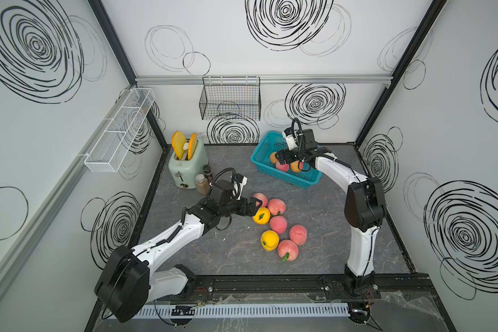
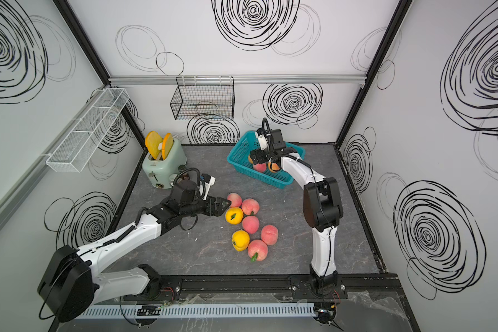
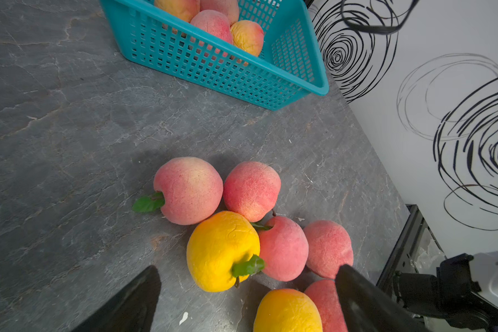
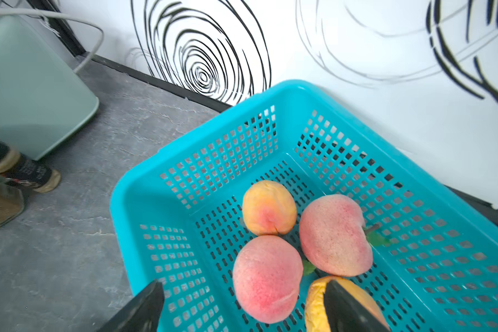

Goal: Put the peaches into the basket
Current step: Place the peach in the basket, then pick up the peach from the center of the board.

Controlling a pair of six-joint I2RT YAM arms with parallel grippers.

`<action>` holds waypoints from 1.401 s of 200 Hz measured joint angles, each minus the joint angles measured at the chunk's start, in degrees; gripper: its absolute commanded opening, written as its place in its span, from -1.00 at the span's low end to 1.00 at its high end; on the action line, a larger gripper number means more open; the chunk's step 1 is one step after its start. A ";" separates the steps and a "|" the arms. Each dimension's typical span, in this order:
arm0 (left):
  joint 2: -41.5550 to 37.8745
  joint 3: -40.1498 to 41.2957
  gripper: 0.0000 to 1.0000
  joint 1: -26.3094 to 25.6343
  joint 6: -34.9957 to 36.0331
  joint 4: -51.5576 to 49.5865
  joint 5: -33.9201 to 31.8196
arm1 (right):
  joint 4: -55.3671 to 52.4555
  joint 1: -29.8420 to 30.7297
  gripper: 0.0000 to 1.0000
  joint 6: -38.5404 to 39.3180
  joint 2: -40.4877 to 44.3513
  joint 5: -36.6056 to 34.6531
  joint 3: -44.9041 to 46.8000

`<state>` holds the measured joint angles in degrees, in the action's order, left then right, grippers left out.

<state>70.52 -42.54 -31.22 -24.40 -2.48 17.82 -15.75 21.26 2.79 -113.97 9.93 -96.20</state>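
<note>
A: Left hand [image 1: 256, 207] is spread wide, nothing held.
B: The yellow peach [image 1: 261, 215] should be straddled squarely and closed on gently, so the pink peaches [image 1: 276, 206] touching it aren't rolled across the counter [image 1: 230, 250]. It's lying just ahead of the fingertips.
A: Right hand [image 1: 285, 157] is parted, nothing gripped, over the basket [image 4: 184, 184]; four peaches [image 4: 266, 278] are lying directly beneath.

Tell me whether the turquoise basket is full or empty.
Partly filled: in the right wrist view four peaches lie in the basket, much of its floor bare.
</note>
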 measured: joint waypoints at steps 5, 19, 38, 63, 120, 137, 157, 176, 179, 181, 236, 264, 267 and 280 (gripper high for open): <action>0.17 0.00 0.97 -0.15 0.00 -0.02 -0.13 | 0.26 0.37 0.90 -0.04 1.03 0.00 0.96; 0.68 0.00 0.97 -0.46 0.00 0.04 -0.37 | 1.07 1.55 0.96 -0.37 3.85 0.04 4.13; 1.42 0.00 0.97 -0.79 -0.44 0.59 -0.79 | 2.32 3.19 0.99 -0.90 7.65 -0.02 9.38; 2.78 0.00 0.97 -0.94 -0.94 1.95 -1.07 | 4.79 4.83 1.00 -1.95 12.94 0.52 18.05; 8.33 0.00 0.97 -0.94 -1.64 4.42 -1.46 | 9.03 8.28 1.00 -3.63 23.65 -0.46 34.05; 9.29 0.00 0.97 -0.94 -1.77 5.01 -2.14 | 9.77 10.29 1.00 -3.65 26.38 -1.05 37.16; 10.80 -0.20 0.97 -0.94 -1.95 6.14 -3.30 | 10.60 12.09 0.99 -3.65 29.22 -1.29 40.30; 13.14 -0.81 0.97 -0.94 -2.05 6.95 -4.50 | 11.04 12.92 0.99 -3.61 31.45 -2.40 42.88; 13.44 -0.96 0.97 -0.94 -2.12 6.95 -4.68 | 11.10 13.09 0.99 -3.58 31.71 -2.62 43.21; 13.60 -1.03 0.97 -0.94 -2.14 6.99 -4.79 | 11.10 13.14 0.99 -3.61 31.82 -2.67 43.39; 19.19 -4.44 0.97 -0.92 -2.38 8.70 -6.51 | 12.33 13.73 0.99 -3.78 35.10 -3.04 49.13; 21.55 -6.12 0.97 -0.92 -2.36 9.03 -6.64 | 13.11 13.81 0.99 -4.28 36.41 -2.45 50.88; 21.86 -6.43 0.97 -0.92 -2.36 9.03 -6.64 | 13.18 13.81 0.99 -4.33 36.61 -2.40 51.01; 23.23 -7.52 0.97 -0.87 -2.34 9.07 -6.75 | 13.40 13.81 0.99 -4.55 37.53 -2.32 51.36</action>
<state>93.76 -50.06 -32.10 -26.74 6.59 11.07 -2.35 35.07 -1.76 -76.44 7.62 -44.84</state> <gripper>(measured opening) 0.983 0.994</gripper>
